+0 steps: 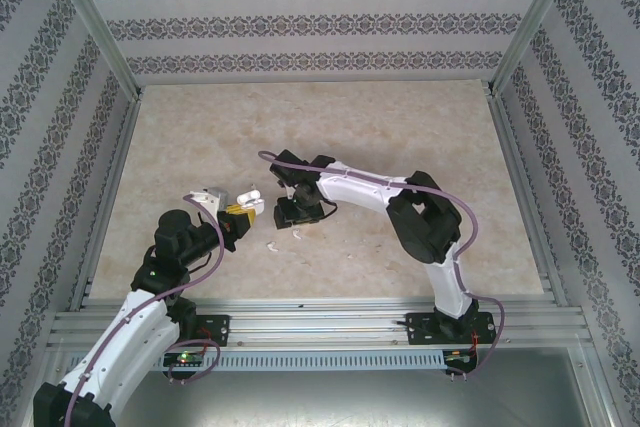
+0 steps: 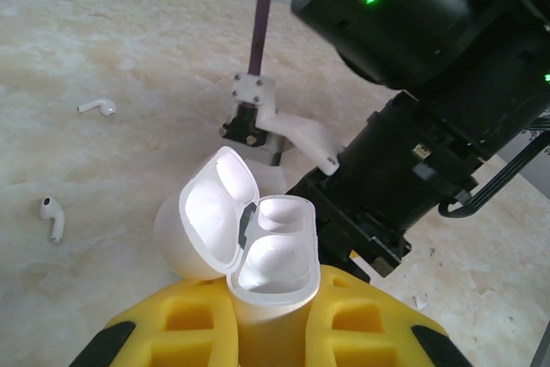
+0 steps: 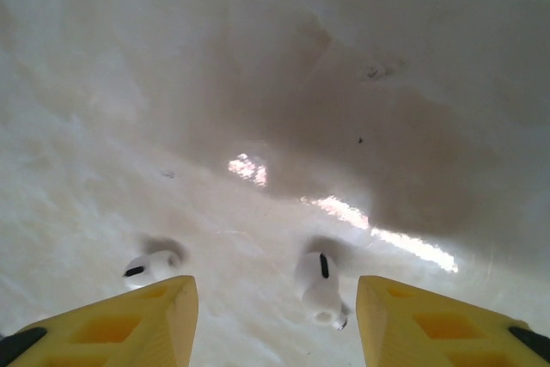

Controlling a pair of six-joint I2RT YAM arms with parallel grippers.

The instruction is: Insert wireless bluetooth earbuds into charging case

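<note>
Top view: L gripper (image 1: 248, 211) shut on charging case (image 1: 250, 197), lid open, held left of worktop (image 1: 400, 147) centre. R gripper (image 1: 293, 213) just beside it, pointing down. Earbud (image 1: 270, 245) & 2nd earbud (image 1: 298, 238) lie twd near edge

L wrist: yellow fingers (image 2: 172, 328) clamp case body, lid tipped back. 2 more buds (image 2: 97, 107) lie flat at left, well apart

R wrist: jaws apart, gripping nothing; one bud btwn the fingers (image 3: 129, 324), another beside the left one

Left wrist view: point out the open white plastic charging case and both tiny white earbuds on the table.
Charging case (image 2: 275, 264), left wrist view, base cavity.
Farther earbud (image 2: 97, 107), left wrist view, middle.
Nearer earbud (image 2: 51, 209), left wrist view, head.
</note>
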